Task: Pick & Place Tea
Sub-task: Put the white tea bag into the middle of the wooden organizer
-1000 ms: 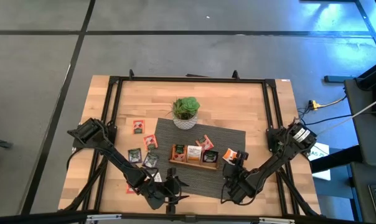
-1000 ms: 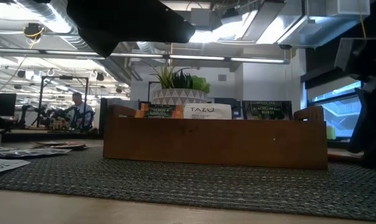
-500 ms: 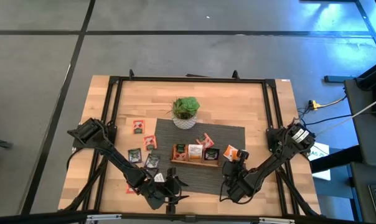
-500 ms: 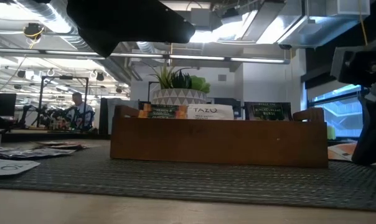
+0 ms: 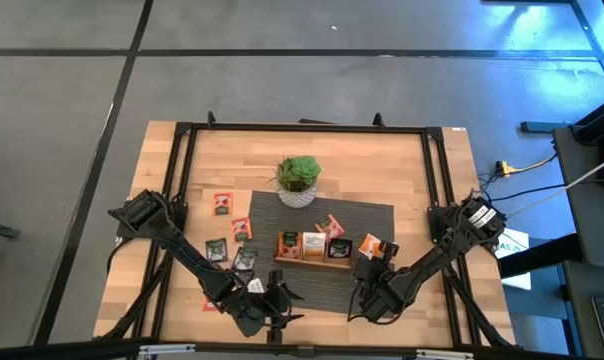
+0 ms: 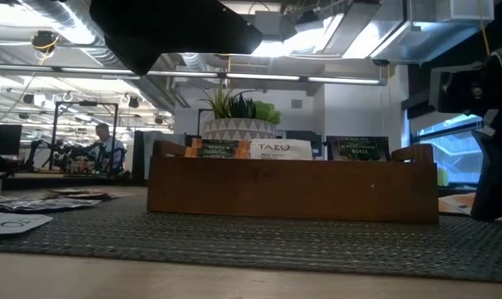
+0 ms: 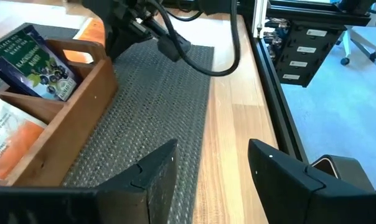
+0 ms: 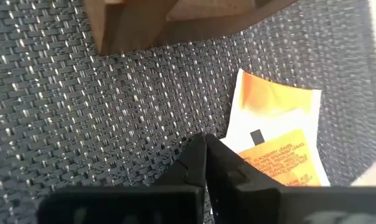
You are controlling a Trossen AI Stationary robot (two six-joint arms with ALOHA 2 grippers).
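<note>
Table (image 5: 402,165): mat (image 5: 367,220) at centre frame, high view. Plant pot (image 5: 298,178) on mat's upper edge. Wooden tray (image 5: 313,262) mid-mat, below pot, sachets standing in its compartments. Loose sachets (image 5: 222,204) on bare wood left of mat; one sachet (image 5: 369,244) just right of tray. Left gripper (image 5: 279,300) lower centre; right gripper (image 5: 366,272) below tray's right end

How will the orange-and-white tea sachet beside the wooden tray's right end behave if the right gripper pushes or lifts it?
The orange-and-white sachet lies flat on the woven mat, so it probably slides when pushed. It looks thin and light, so it likely flexes if lifted. The right gripper is shut at its edge.
</note>
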